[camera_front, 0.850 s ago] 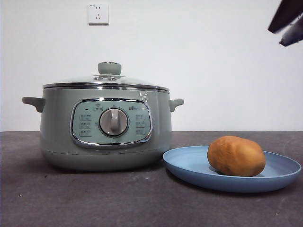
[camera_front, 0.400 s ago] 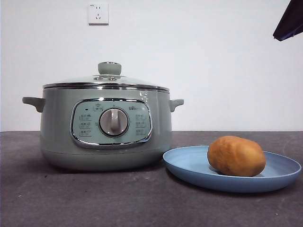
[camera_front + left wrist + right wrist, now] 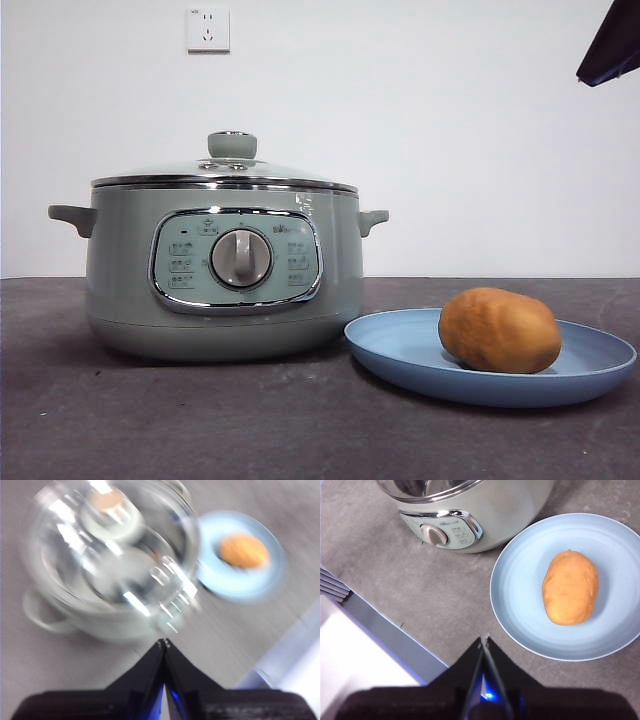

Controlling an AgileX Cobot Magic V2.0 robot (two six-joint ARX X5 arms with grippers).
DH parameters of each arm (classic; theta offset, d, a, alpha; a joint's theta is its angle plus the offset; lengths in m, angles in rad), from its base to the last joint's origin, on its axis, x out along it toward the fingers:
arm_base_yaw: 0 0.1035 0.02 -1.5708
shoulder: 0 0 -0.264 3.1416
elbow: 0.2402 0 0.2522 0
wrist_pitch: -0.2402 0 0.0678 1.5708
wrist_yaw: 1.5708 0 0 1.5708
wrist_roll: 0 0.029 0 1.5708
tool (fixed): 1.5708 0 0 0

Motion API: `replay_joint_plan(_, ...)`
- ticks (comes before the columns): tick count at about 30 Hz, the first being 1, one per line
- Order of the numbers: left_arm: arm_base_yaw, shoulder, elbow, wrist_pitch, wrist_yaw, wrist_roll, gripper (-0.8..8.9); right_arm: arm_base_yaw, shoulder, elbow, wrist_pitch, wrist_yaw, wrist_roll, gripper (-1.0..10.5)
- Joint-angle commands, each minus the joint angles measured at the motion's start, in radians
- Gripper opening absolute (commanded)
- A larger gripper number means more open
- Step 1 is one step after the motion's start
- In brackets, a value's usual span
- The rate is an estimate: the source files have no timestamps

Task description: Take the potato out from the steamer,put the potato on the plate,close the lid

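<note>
The golden-brown potato [image 3: 499, 330] lies on the light-blue plate [image 3: 400, 350] to the right of the sage-green steamer [image 3: 130, 290]. The glass lid [image 3: 225, 172] with its green knob sits on the steamer. In the right wrist view my right gripper [image 3: 484, 641] is shut and empty, high above the table near the plate [image 3: 520, 595] and potato [image 3: 570, 594]. In the blurred left wrist view my left gripper [image 3: 163, 642] is shut and empty, above the lid [image 3: 115, 550]. A black arm tip [image 3: 612, 45] shows at the front view's top right corner.
A white wall socket [image 3: 208, 29] is on the wall behind the steamer. The dark grey table [image 3: 200, 420] stretches in front. A pale table edge and floor show in the right wrist view [image 3: 365, 650].
The black arm tip at the top right has stayed in place in the front view. Steamer, lid, plate and potato have not moved.
</note>
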Motion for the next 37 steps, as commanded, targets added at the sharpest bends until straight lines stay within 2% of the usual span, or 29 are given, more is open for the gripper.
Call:
replay_joint_plan(1,0.073,-0.066,-0.016,0.169,-0.005,0.022,-0.04,0.001,-0.002,0.0,0.002,0.002,0.001,0.0)
replay_joint_plan(4,0.164,-0.164,-0.078,0.374,0.037,0.022,-0.04,0.001,-0.002,0.0,0.002,0.002,0.001,0.0)
replay_joint_plan(8,0.271,-0.315,-0.259,0.669,0.043,0.021,-0.04,0.001,-0.002,0.0,0.002,0.002,0.001,0.0)
replay_joint_plan(14,0.394,-0.523,-0.578,0.953,0.027,0.019,-0.04,0.001,-0.002,0.0,0.002,0.002,0.001,0.0)
replay_joint_plan(19,0.439,-0.665,-0.82,1.045,0.027,-0.033,-0.04,0.001,-0.002,0.0,0.002,0.002,0.001,0.0)
replay_joint_plan(25,0.449,-0.795,-1.06,1.086,0.023,-0.115,-0.04,0.001,-0.002,0.0,0.002,0.002,0.001,0.0)
replay_joint_plan(32,0.449,-0.901,-1.229,1.081,0.019,-0.174,-0.04,0.001,-0.002,0.0,0.002,0.002,0.001,0.0)
replay_joint_plan(37,0.449,-0.939,-1.281,1.071,0.014,-0.174,-0.04,0.001,-0.002,0.0,0.002,0.003,0.001,0.0)
